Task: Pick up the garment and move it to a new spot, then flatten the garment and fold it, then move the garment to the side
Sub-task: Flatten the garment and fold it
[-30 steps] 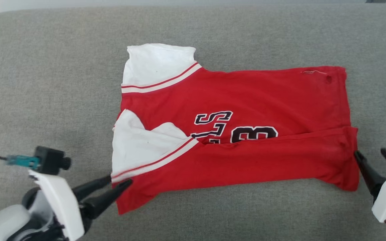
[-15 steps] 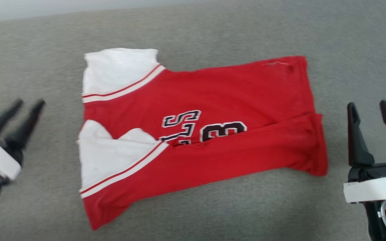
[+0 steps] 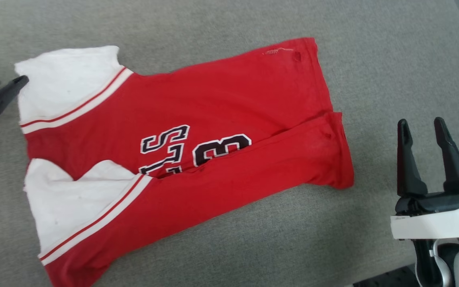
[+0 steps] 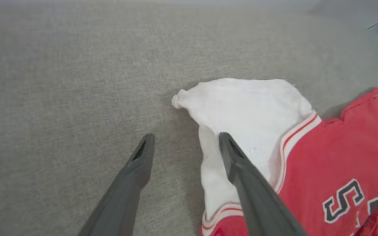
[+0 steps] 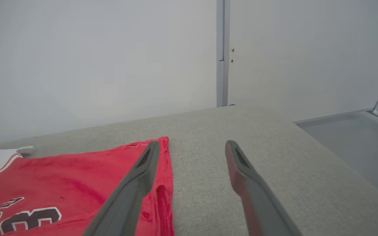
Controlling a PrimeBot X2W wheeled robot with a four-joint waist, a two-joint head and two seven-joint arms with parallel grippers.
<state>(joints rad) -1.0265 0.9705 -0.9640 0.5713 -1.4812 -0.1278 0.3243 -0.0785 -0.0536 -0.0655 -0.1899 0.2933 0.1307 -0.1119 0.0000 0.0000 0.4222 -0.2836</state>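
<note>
Red garment [image 3: 197,131] lies on grey cushion [image 3: 373,59], near edge folded over (one fold made). Both pincers have let go: left gripper [image 3: 8,81] spread beside its far white sleeve [image 3: 66,79], right gripper [image 3: 420,121] spread off its hem.

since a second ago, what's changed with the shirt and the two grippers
The left gripper left the garment's near sleeve edge and now stands open at the far white sleeve. The right gripper backed off the hem corner, open, clear of the cloth. The head view also swung. The garment stayed folded as before.
</note>
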